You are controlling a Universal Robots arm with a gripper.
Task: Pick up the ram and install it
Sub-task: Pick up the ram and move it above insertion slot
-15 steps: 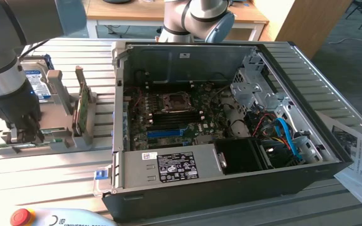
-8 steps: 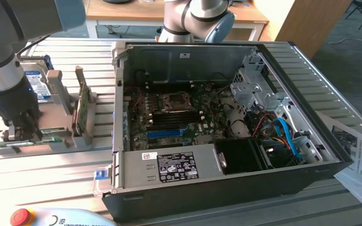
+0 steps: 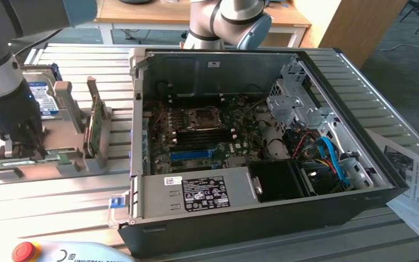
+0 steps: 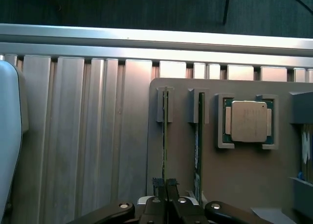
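Wrist view: your gripper (image 4: 165,184) is pinched nearly shut on the thin edge of the ram (image 4: 165,131), which stands in its gray holder (image 4: 234,185) right between the fingers. Pull it straight out of the slot, slowly, so it does not bend or bump the second stick (image 4: 199,141) just beside the fingers.

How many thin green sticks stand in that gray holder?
2. One ram stick is gripped between the fingers; the second stick stands in the neighbouring slot, beside the processor. Others may be hidden.

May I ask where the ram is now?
On the exterior view's left, the ram stands on edge in the grey holder, beside another stick, in the gripper.
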